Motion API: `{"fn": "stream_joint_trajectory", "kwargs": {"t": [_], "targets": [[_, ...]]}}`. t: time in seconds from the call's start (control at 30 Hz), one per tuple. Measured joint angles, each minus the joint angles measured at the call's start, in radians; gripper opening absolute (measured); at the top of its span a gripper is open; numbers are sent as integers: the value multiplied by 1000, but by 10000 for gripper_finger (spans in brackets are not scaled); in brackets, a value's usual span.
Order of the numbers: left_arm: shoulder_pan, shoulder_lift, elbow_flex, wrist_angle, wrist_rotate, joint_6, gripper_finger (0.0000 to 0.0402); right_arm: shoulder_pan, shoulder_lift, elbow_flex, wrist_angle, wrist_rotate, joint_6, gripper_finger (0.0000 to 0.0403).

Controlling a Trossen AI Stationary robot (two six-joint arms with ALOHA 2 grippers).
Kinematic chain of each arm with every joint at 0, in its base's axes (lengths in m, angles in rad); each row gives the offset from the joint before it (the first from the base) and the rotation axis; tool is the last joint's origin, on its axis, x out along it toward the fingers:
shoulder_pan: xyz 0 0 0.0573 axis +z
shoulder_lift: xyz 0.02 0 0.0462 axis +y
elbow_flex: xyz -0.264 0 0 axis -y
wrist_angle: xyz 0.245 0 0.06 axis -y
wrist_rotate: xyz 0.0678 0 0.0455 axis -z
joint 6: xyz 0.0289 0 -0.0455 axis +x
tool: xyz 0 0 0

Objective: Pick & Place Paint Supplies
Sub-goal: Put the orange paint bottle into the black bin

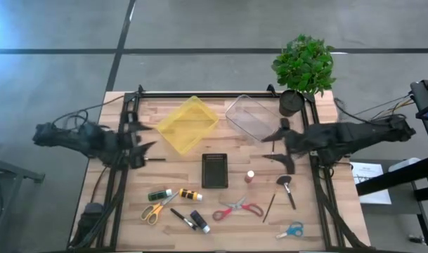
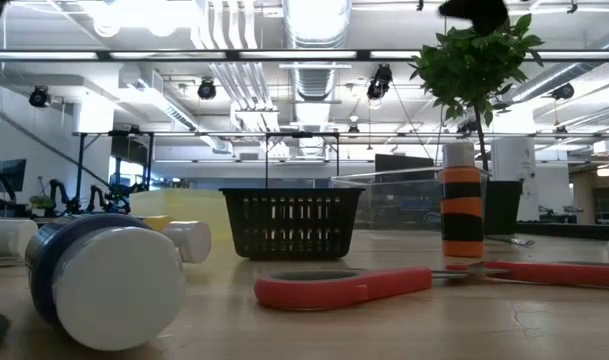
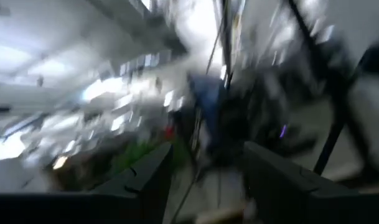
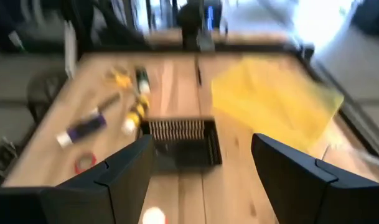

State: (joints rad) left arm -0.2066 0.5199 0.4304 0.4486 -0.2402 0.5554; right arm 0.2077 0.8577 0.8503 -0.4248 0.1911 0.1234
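Both arms are up over the table, and nothing is held. The left gripper [image 1: 145, 145] sits at the table's left edge, level with the yellow bin [image 1: 187, 124], fingers spread apart and empty. The right gripper [image 1: 278, 145] hovers on the right side, just below the clear bin [image 1: 250, 117], its 2 fingers [image 4: 128, 169] parted wide with nothing between them; its wrist camera looks across the wooden table [image 1: 326, 211] toward the black basket [image 4: 180, 142] and the yellow bin beyond.

The black basket stands in the middle of the table, in front of the 2 bins. Most of the paint supplies lie in front of it, on bare wood. On the left: a green-topped bottle [image 1: 158, 194] on its side, an orange-and-black bottle [image 1: 190, 195] right beside it, and yellow scissors [image 1: 154, 209] just below. Next along, a thin brush [image 1: 183, 219] and a dark bottle with a white cap [image 1: 200, 221] side by side. In the centre, red scissors [image 1: 238, 209], lying flat, with a small red bottle [image 1: 250, 177] standing upright above them. To the right, a thin stick-like brush [image 1: 269, 208], a wide-bristled brush [image 1: 287, 190], and blue scissors [image 1: 291, 230] nearest the front edge.

A potted plant [image 1: 303, 67] stands at the far right corner.
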Motion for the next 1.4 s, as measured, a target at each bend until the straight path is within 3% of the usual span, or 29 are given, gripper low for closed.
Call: {"fn": "stream_joint_trajectory", "kwargs": {"t": [0.1,0.3,0.43,0.63,1.03,1.4], "targets": [[1,216,172,-181,-122,68,198,1,129,113,-101,2,26,267],[-7,490,449,-596,-33,60,197,1,309,221,-283,-12,79,267],[-8,557,495,-746,-29,-37,197,21,392,229,-332,-83,97,267],[-8,526,493,-918,-29,-169,197,74,496,231,-360,-112,88,267],[-8,430,411,-740,1,-183,197,93,667,336,-415,-106,34,267],[-8,431,397,-677,-2,-234,197,91,729,318,-428,-57,30,267]]}}
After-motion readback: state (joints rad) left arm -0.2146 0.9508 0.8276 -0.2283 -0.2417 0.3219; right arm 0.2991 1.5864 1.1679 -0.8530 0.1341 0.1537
